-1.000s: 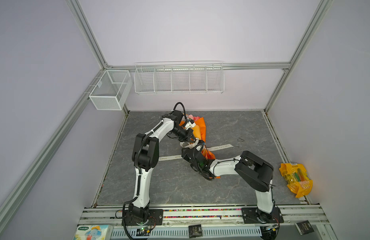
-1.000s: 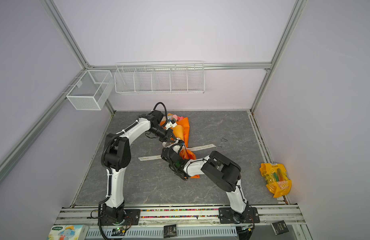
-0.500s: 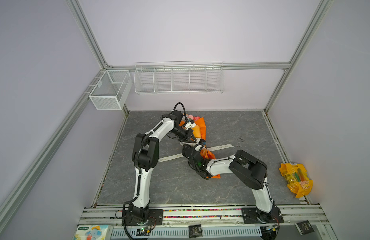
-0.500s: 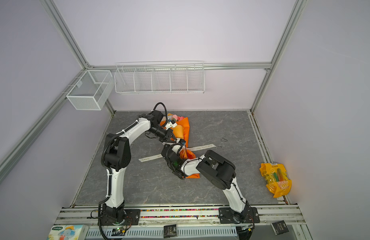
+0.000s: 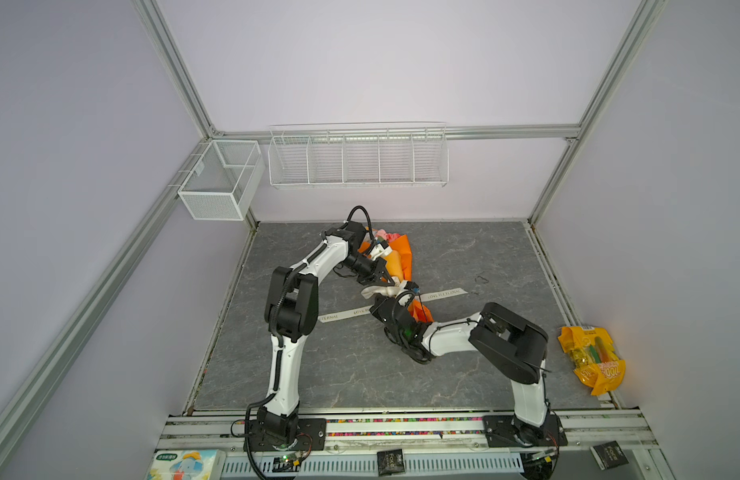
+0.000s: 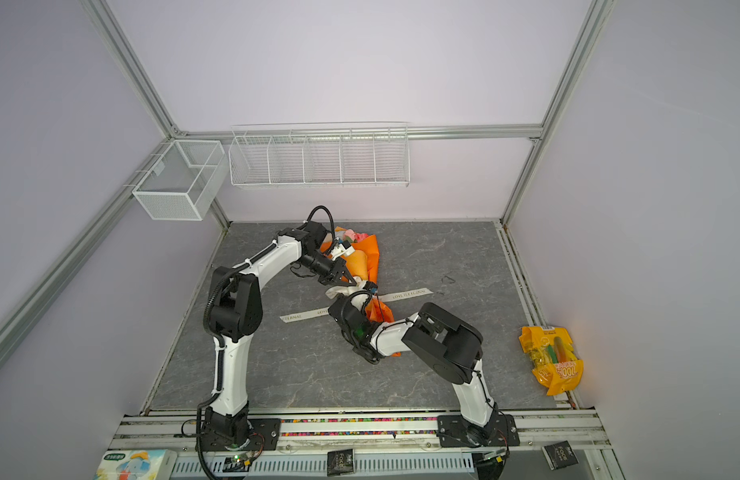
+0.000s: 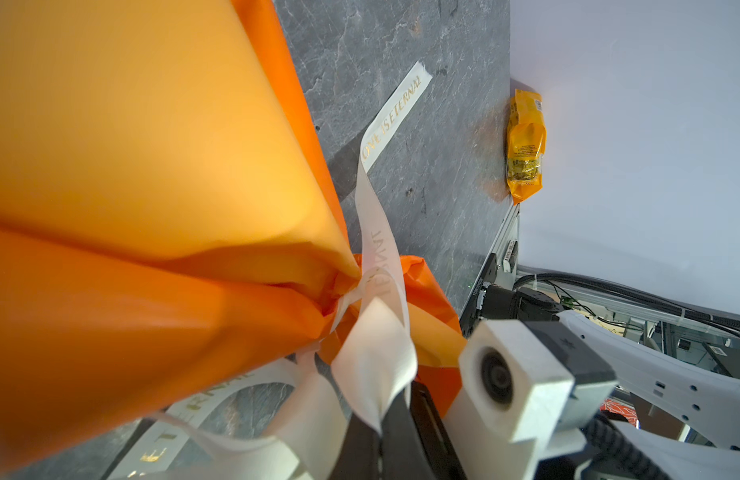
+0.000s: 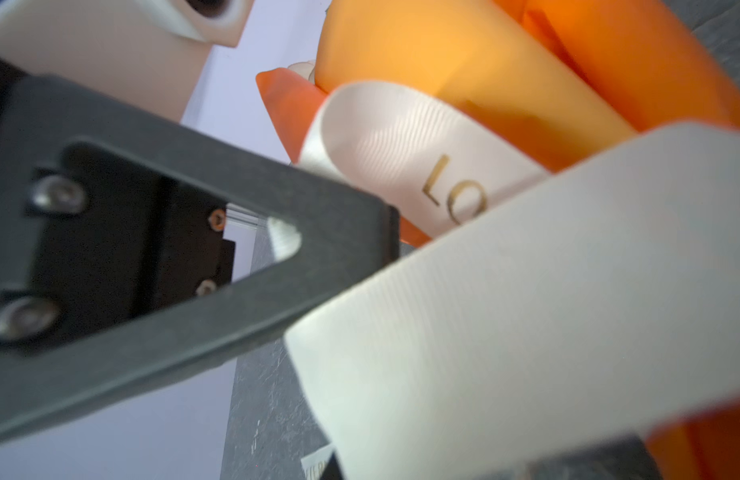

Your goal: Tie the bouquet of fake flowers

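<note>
Pinching the ribbon at its knot with left gripper and right gripper, both clamped tight. Shows bouquet sheathed in orange wrap, laid across the ribbon on the desk.

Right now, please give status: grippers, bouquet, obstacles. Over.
Both shut on ribbon: left gripper, right gripper. The bouquet lies in orange wrap, ribbon looped at neck. One yellow bag far aside, not blocking.

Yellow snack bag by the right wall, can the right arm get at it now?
Probably not yet: the right gripper is shut on the ribbon, though nothing seems to block the way.
</note>
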